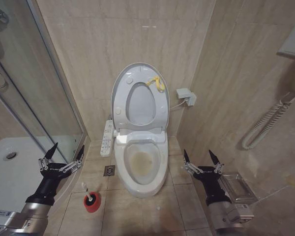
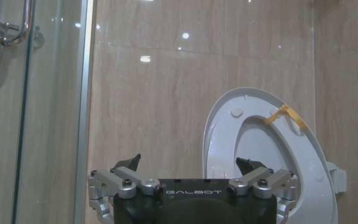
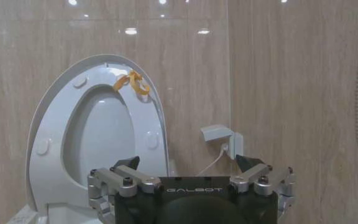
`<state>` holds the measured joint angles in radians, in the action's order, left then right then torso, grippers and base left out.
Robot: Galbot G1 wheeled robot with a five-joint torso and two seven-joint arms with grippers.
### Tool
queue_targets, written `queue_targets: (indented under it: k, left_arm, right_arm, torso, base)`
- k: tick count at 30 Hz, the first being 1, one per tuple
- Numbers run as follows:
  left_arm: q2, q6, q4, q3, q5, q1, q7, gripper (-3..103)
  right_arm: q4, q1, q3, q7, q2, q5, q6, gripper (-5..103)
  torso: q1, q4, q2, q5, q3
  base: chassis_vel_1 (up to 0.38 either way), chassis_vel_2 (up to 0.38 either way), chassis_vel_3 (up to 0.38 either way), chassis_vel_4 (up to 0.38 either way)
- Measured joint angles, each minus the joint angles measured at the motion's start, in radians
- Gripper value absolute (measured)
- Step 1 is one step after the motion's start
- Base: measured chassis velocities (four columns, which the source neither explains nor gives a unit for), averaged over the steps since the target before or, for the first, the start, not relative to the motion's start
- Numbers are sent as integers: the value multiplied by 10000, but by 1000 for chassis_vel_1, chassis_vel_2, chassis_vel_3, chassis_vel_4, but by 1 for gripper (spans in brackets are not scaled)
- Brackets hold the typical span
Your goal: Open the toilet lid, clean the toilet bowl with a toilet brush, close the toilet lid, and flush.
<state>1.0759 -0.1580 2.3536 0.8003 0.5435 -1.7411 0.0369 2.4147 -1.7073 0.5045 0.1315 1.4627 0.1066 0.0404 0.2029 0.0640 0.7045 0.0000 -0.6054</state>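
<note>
Fingers spread on both your left gripper [image 1: 62,156] and right gripper [image 1: 201,159], you are facing the raised toilet lid [image 1: 139,97] and stained toilet bowl [image 1: 140,166]; the toilet brush [image 1: 90,198], standing in its red holder on the floor by your left gripper, looks light and slippery, so pinch its thin handle.

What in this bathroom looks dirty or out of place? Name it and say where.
The bowl has a yellowish stain inside, around its bottom. The lid stands raised against the wall, and the brush sits in its red holder on the floor. Nothing looks spilled or broken.
</note>
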Motion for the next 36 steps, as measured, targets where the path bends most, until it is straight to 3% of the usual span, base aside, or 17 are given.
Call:
queue_targets:
  k: [29, 36]
  left_arm:
    - [19, -31, -34, -5, -2, 1, -8, 100]
    - [20, -35, -37, -6, -2, 0, -13, 100]
  right_arm:
    - [-32, 53, 0, 0, -14, 0, 0, 100]
    - [-1367, 1610, -64, 52, -527, 142, 163, 100]
  torso:
    - [0, 1, 0, 0, 0]
    - [0, -2, 0, 2, 0]
  base:
    - [0, 0, 0, 0]
    - [0, 0, 0, 0]
